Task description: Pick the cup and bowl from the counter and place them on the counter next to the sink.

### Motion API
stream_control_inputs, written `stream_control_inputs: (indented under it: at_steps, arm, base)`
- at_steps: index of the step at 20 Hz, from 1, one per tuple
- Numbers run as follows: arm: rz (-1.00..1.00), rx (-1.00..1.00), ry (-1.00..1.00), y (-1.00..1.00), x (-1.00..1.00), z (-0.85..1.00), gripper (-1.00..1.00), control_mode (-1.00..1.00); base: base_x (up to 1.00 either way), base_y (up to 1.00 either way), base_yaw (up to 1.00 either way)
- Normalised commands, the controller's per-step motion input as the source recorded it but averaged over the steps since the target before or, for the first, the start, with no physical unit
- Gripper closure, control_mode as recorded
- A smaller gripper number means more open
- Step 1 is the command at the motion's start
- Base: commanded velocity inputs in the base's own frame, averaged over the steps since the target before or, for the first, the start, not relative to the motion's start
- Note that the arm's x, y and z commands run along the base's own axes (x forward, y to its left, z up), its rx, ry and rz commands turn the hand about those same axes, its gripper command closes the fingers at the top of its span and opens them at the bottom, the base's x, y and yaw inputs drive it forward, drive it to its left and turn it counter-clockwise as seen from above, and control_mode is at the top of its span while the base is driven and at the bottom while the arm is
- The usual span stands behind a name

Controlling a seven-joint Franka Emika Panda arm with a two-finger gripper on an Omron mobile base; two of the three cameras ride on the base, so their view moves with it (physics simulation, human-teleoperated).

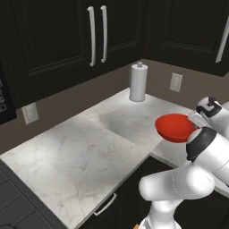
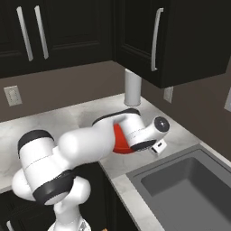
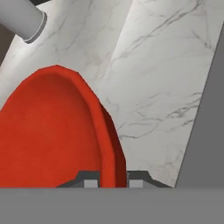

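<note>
Gripper [image 3: 113, 183] clamped on the near rim of the bowl [image 1: 175, 126], held over the counter [image 1: 89, 147] just left of the sink [image 2: 189, 189]; thin edge pinch, so bowl may pivot or slip out if released tilted.

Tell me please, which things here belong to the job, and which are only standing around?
Belong to the job:
- bowl, its rim between the fingers of the gripper
- counter
- sink

Only standing around:
- paper towel roll
- wall outlet
- upper cabinets
</note>
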Motion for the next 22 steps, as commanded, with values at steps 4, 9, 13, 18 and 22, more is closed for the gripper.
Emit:
stream_control_inputs:
  at_steps: [4, 9, 13, 18, 22]
  arm:
    - [-0.06, -0.06, 0.04, 0.00, 0.25, -0.25, 1.00, -1.00]
    - [-0.07, -0.05, 0.04, -0.02, 0.06, -0.21, 1.00, -1.00]
    - [-0.08, -0.03, 0.01, -0.19, 0.00, -0.03, 1.00, -1.00]
    - [-0.09, -0.04, 0.00, -0.39, 0.00, -0.01, 1.00, -1.00]
    - [-0.10, -0.05, 0.00, -0.25, 0.12, -0.08, 1.00, -1.00]
  base:
    - [0.00, 0.00, 0.00]
    - [0.00, 0.00, 0.00]
    - [0.00, 0.00, 0.00]
    - [0.00, 0.00, 0.00]
    - [0.00, 0.00, 0.00]
